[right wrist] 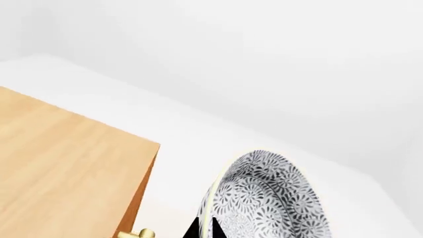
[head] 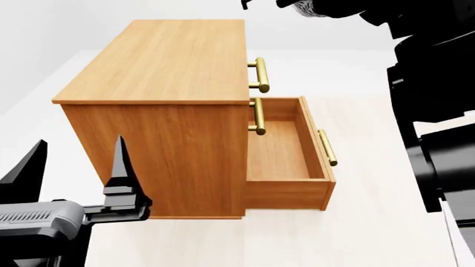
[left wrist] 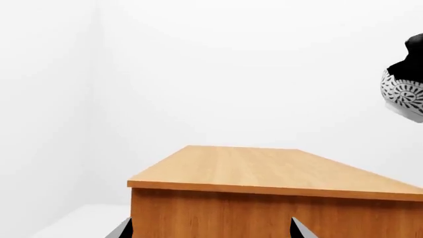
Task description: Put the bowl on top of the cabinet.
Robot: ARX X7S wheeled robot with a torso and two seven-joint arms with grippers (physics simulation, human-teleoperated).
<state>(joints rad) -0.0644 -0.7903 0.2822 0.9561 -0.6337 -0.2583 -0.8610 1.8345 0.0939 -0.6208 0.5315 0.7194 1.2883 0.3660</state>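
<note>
The cabinet (head: 159,61) is an orange-brown wooden chest with a flat bare top, seen from above in the head view. The white bowl (right wrist: 271,198) with a dark leaf pattern is held on edge, and my right gripper (right wrist: 206,221) is shut on its rim. In the right wrist view the bowl hangs in the air beside the cabinet top's (right wrist: 59,163) corner. The left wrist view shows the bowl (left wrist: 404,94) high, off one end of the cabinet top (left wrist: 264,171). My left gripper (head: 74,167) is open and holds nothing, near the cabinet's side panel.
The cabinet's bottom drawer (head: 282,150) is pulled out and has nothing in it. Brass bar handles (head: 260,75) stick out of the front. My right arm (head: 438,111) fills the right of the head view. The floor is pale and white walls stand behind.
</note>
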